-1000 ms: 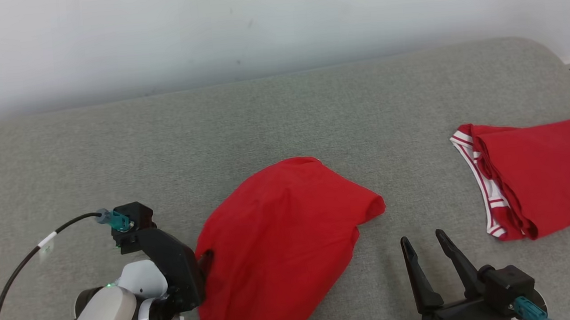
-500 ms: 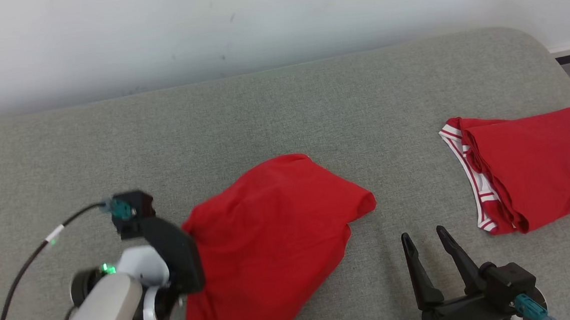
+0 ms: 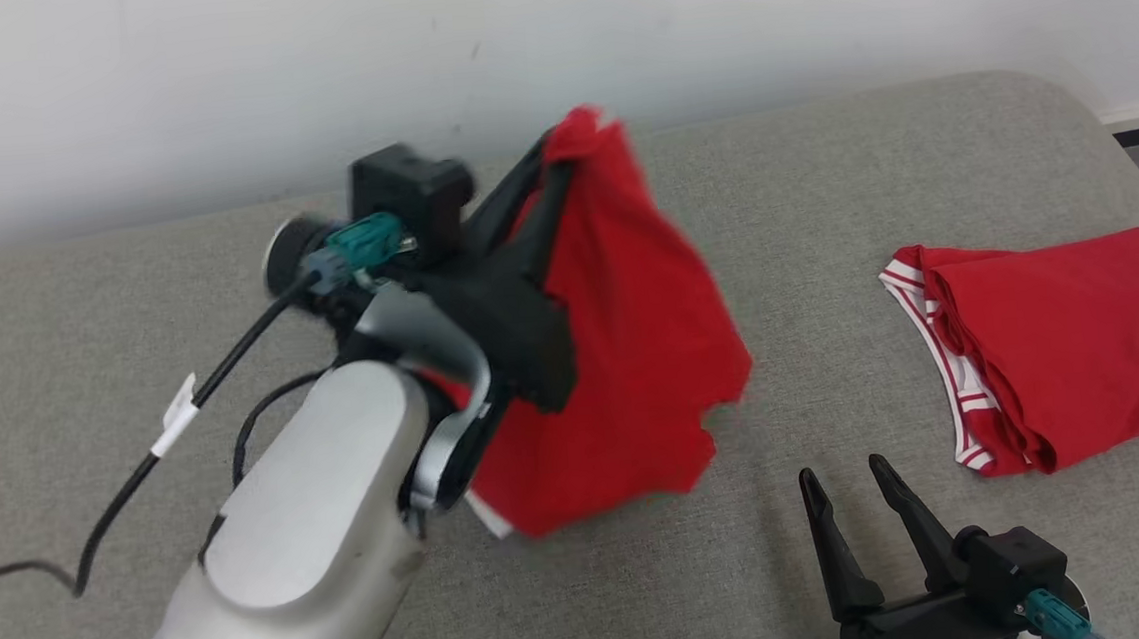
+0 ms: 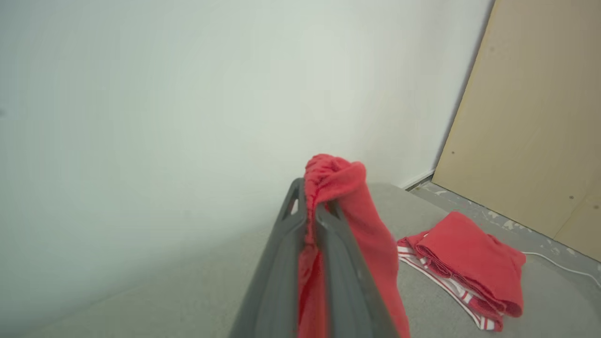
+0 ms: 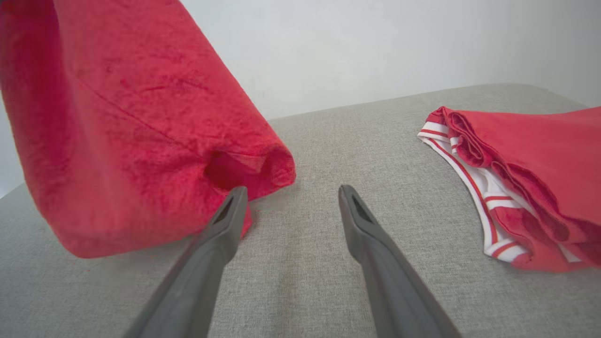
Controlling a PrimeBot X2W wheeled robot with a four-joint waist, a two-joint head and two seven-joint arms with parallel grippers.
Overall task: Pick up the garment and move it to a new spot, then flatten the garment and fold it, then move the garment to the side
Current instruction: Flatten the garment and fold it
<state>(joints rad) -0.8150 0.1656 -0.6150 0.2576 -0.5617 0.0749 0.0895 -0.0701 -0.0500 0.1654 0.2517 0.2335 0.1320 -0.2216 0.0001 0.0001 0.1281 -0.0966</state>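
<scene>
Wide grey padded surface (image 3: 821,192) below a pale wall. Above its middle, the red garment (image 3: 632,355): hangs in loose folds, top corner high, lower hem near the pad. At the right, well apart, a second red garment (image 3: 1083,354) with white striped band: lies folded. Raised at the hanging cloth's top corner, the left gripper (image 3: 558,155): fingers pressed together, pinches that corner. Low in front, the right gripper (image 3: 843,471): fingers spread, holds nothing.

garment (image 3: 632,355): left of second garment (image 3: 1063,345) | second garment: right, on cushion (image 3: 821,192)
</scene>
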